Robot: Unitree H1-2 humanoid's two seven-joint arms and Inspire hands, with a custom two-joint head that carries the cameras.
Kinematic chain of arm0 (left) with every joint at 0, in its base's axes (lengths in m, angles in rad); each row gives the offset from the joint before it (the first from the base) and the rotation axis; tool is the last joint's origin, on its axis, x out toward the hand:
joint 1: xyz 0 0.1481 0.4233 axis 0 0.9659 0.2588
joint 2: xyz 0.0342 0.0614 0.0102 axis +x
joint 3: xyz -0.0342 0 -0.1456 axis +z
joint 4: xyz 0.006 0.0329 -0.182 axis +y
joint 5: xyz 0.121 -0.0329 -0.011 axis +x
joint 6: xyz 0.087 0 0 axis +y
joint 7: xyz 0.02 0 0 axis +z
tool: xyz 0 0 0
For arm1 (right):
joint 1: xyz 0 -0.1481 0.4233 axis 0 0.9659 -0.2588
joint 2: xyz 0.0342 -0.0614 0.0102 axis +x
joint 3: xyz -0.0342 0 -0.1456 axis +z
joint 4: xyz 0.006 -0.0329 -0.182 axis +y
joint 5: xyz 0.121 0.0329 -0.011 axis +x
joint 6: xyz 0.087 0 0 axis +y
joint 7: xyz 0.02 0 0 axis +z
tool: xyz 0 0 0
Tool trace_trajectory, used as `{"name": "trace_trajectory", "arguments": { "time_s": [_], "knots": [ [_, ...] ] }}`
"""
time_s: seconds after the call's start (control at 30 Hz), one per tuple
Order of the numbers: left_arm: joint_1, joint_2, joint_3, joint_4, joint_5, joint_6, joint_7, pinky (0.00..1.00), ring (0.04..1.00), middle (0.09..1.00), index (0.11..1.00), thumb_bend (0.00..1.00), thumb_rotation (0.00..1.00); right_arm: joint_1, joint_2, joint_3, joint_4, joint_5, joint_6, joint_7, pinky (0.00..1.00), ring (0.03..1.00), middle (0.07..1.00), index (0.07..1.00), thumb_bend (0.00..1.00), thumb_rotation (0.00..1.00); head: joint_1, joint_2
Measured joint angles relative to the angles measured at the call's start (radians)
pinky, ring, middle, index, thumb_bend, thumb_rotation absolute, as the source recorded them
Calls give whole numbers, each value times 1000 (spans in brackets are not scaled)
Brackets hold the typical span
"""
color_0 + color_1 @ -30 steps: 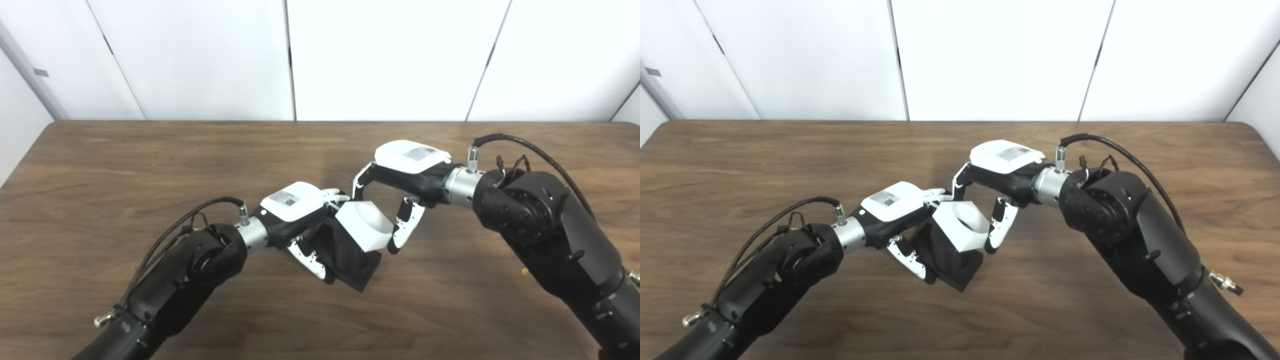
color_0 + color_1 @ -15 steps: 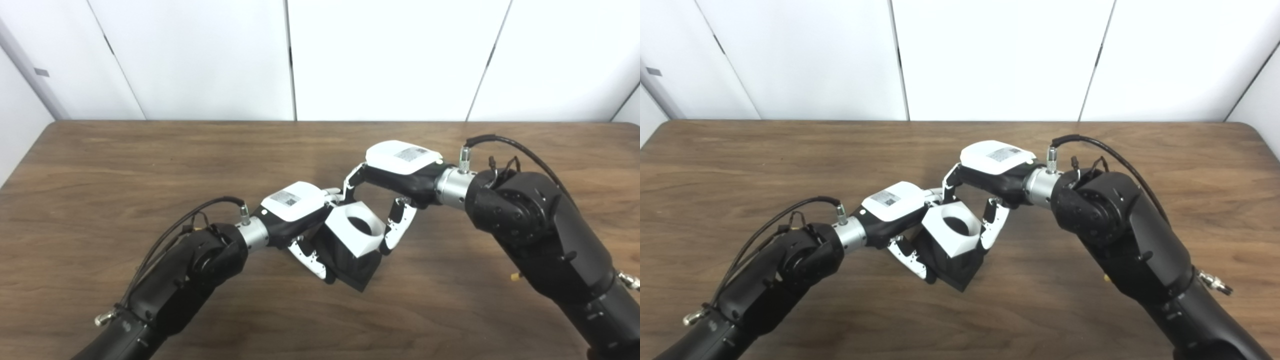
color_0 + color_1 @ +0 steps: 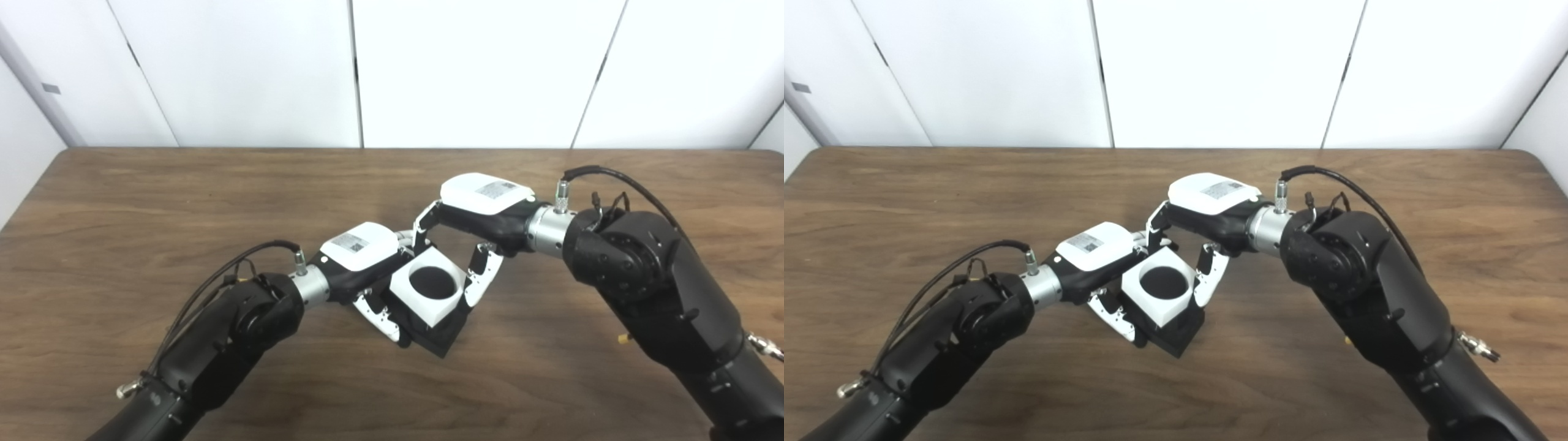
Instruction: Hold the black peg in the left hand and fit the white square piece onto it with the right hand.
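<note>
1. While your left hand (image 3: 361, 254) is wrapped around the black peg (image 3: 438, 334), with white-tipped fingers (image 3: 376, 315) curled under its near side, the holding half of the task looks done; the peg sits tilted at the middle of the surface (image 3: 122, 202), and its base appears to touch the wood, though you cannot be sure.
2. Your right hand (image 3: 474, 211) pinches the white square piece (image 3: 427, 294) between fingers on its far corner and a thumb on its right edge.
3. That piece sits on top of the peg's block, and the round hole shows solid black inside, so the peg seems to have entered the hole.
4. Judged from both eye views, the fit is only just started: white still sits high on the peg, above the black base.
5. What remains, as far as you can tell, is to push the white piece down the peg to the base, then release your right hand.
</note>
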Motion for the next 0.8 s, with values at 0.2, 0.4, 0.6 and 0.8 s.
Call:
{"name": "trace_trajectory", "arguments": {
  "time_s": [0.2,0.4,0.6,0.8],
  "knots": [
    [-1,0,0,0,0,0,-1,855,949,925,492,522,77,0,-1,3,1,-3,-1,0,770,793,730,480,522,130,2,2],
    [-1,0,1,0,0,-1,-1,861,952,924,492,523,76,0,-2,14,8,-16,-3,0,720,764,740,593,737,189,2,3],
    [0,0,1,0,0,0,-1,851,945,922,492,523,76,3,-19,20,10,-12,-3,23,723,786,793,753,912,270,-3,0],
    [0,0,1,-1,1,0,-1,850,940,922,492,523,76,4,-22,20,10,-12,-2,34,731,798,807,763,913,253,-3,5]
  ]
}}
